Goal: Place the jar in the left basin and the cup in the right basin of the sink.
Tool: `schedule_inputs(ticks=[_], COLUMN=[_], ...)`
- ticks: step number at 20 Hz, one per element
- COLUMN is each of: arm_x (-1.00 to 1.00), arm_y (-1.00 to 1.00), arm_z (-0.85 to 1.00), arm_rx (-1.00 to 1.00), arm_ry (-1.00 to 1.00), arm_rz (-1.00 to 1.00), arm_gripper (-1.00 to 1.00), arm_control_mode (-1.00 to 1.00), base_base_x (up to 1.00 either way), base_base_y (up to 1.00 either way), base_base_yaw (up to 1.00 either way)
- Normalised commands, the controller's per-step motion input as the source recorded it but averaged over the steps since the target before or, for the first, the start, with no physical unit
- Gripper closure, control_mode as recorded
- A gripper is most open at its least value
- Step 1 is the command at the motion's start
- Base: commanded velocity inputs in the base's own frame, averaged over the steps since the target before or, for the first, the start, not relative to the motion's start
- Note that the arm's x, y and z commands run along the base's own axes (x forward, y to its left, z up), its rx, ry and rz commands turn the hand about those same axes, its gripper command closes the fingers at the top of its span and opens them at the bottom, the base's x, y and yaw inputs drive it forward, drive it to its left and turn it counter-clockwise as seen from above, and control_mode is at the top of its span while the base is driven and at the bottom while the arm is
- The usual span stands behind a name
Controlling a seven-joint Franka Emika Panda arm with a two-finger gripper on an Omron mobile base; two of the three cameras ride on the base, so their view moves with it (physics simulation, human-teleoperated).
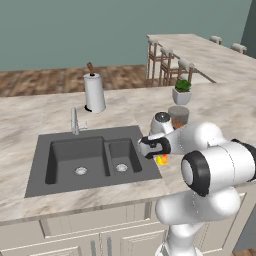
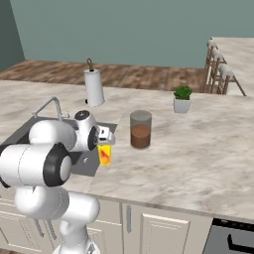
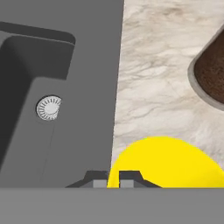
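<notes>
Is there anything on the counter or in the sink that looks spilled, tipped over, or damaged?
Nothing stands out. The jar stands upright on the counter, as do the paper-towel roll and the plant pot. The cup is upright under the gripper, beside the sink. No spill shows.

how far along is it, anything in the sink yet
Nothing is in the dark grey double sink yet; both basins hold only their drains. In hand: the small yellow tapered cup sits at the gripper, apparently gripped, beside the sink's right rim. Left: the cup's drop, and the brown and grey jar on the counter.
</notes>
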Motion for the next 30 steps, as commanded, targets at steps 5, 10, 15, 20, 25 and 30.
schedule_inputs(ticks=[5,10,15,20,25,30], arm_x=[0.19,0.03,0.0,0.11,0.24,0.29], arm_y=[0.37,0.29,0.24,0.21,0.24,0.26], arm_z=[0.02,0.0,0.0,0.0,0.0,0.0], arm_rx=[0.0,0.0,0.0,0.0,0.0,0.0], arm_ry=[-0.01,-0.08,-0.12,-0.09,-0.07,-0.03], arm_rz=[0.0,-0.01,-0.01,-0.01,-0.02,-0.02], arm_gripper=[1.0,1.0,1.0,1.0,1.0,1.0], arm_control_mode=[-1.0,-1.0,-1.0,-1.0,-1.0,-1.0], base_base_x=[0.0,0.0,0.0,0.0,0.0,0.0], base_base_y=[0.0,0.0,0.0,0.0,0.0,0.0], base_base_yaw=[0.0,0.0,0.0,0.0,0.0,0.0])
